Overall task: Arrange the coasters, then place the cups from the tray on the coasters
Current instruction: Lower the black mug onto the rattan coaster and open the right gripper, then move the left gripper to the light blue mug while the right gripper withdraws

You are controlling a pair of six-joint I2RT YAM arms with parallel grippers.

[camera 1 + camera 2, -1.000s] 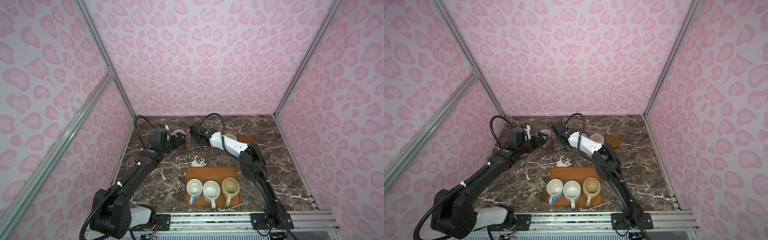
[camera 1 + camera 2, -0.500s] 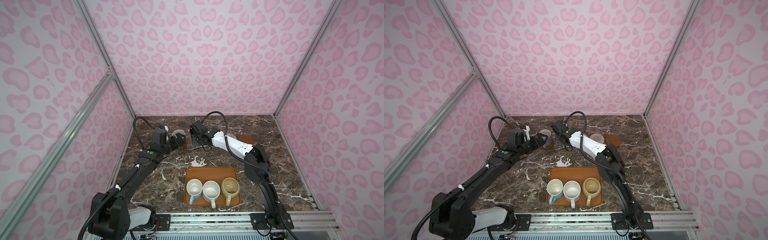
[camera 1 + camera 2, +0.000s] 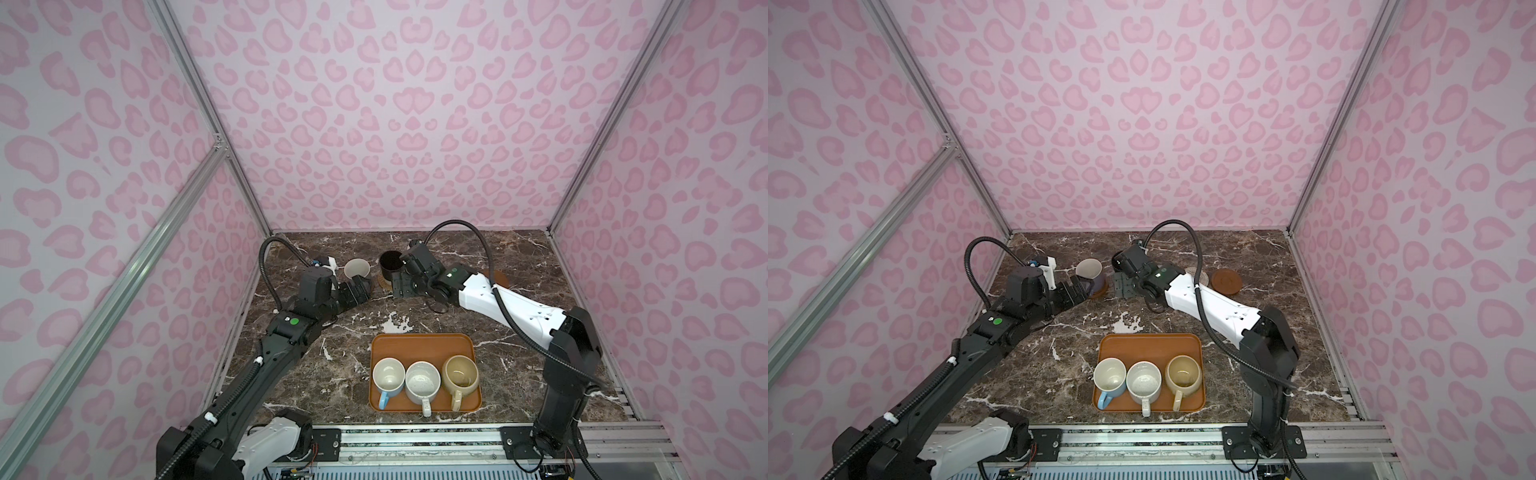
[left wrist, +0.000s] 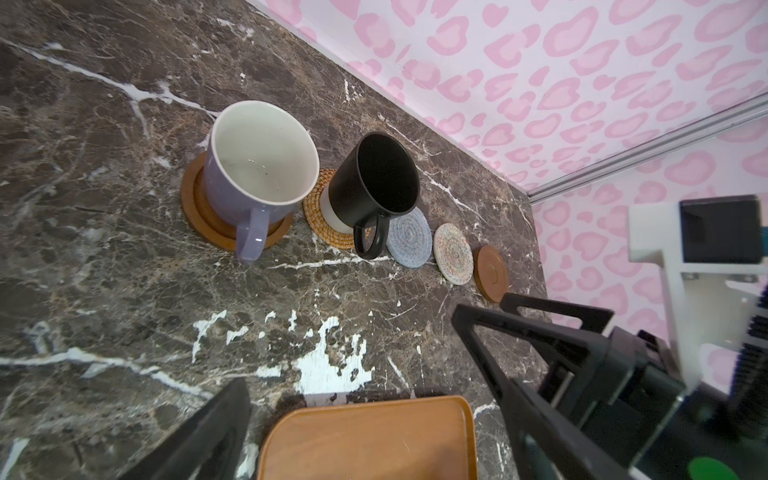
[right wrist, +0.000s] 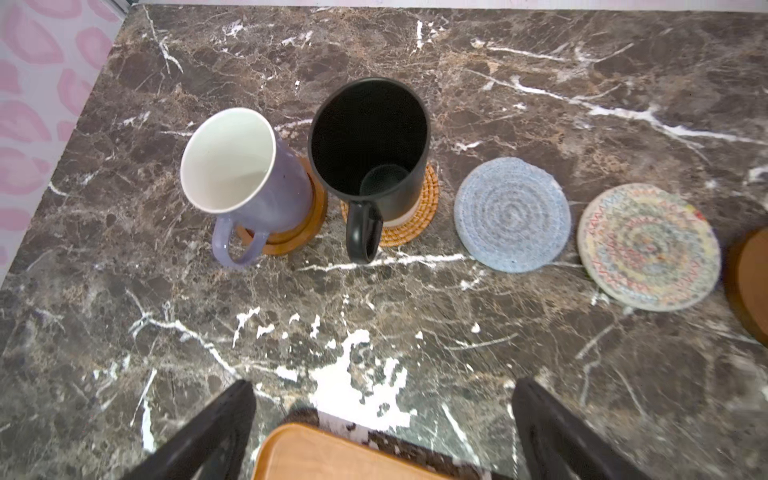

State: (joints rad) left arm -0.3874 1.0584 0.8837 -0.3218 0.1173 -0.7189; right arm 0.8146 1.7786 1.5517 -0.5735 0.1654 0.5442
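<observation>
Black mug (image 5: 370, 141) and lavender mug (image 5: 249, 174) stand upright, handles toward the tray (image 3: 419, 347), on the orange woven coaster (image 5: 422, 208) and wooden coaster (image 5: 291, 243). Three bare coasters (image 5: 511, 214) continue the row; three mugs (image 3: 422, 381) sit in the tray. Left tool (image 3: 358, 291) and right tool (image 5: 382, 388): both spread apart, empty.

3 mugs on tray, 2 at back by the arms.
Tray (image 3: 422, 347) nr front edge holds blue mug (image 3: 388, 375), speckled mug (image 3: 422, 380) & beige mug (image 3: 460, 373) in a row, handles to the front. At back: lavender mug (image 3: 357, 269) beside black mug (image 3: 390, 264), the latter on woven coaster (image 3: 381, 283). Left gripper (image 3: 361, 291) nr lavender mug; right gripper (image 3: 400, 286) nr black mug.
</observation>
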